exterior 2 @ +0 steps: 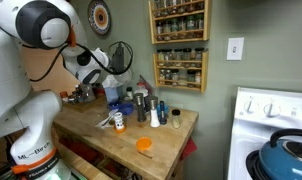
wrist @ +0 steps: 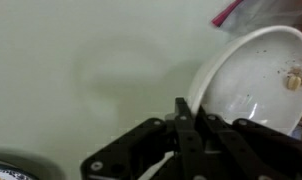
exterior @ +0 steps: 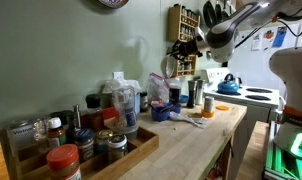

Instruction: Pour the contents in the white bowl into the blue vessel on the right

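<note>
In wrist view white bowl at right, rim between gripper jaws, in an exterior view kettle on stove lower right, spice rack upper centre.

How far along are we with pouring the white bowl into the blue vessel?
Done: the white bowl is lifted, and the gripper has its jaws shut on the rim. In hand: the wrist view shows the bowl tipped steeply, with a few crumbs clinging inside. Left: the pictures do not show whether anything has landed in the blue vessel, so the pour may need finishing. The bowl is not yet set down.
</note>
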`<act>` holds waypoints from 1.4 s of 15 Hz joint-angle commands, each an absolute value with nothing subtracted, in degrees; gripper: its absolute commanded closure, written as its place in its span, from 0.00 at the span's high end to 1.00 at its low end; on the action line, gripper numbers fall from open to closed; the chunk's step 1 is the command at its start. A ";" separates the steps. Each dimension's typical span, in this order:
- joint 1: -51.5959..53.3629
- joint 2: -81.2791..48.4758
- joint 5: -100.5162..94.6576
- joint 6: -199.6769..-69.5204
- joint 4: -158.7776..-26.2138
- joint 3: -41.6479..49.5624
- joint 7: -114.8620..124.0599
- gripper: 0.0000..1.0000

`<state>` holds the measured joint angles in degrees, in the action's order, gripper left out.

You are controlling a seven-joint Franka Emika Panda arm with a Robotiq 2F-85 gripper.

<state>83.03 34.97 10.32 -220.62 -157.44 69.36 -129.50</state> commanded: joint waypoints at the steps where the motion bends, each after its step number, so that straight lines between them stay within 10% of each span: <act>1: 84.89 34.67 7.89 -223.40 -157.44 72.00 -130.55 0.02; 9: 85.05 36.39 8.95 -219.83 -157.44 73.10 -129.44 0.02; 21: 64.72 15.92 2.46 -163.53 -140.99 47.66 -101.52 0.02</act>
<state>68.88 20.52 5.93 -173.78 -146.72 54.23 -104.39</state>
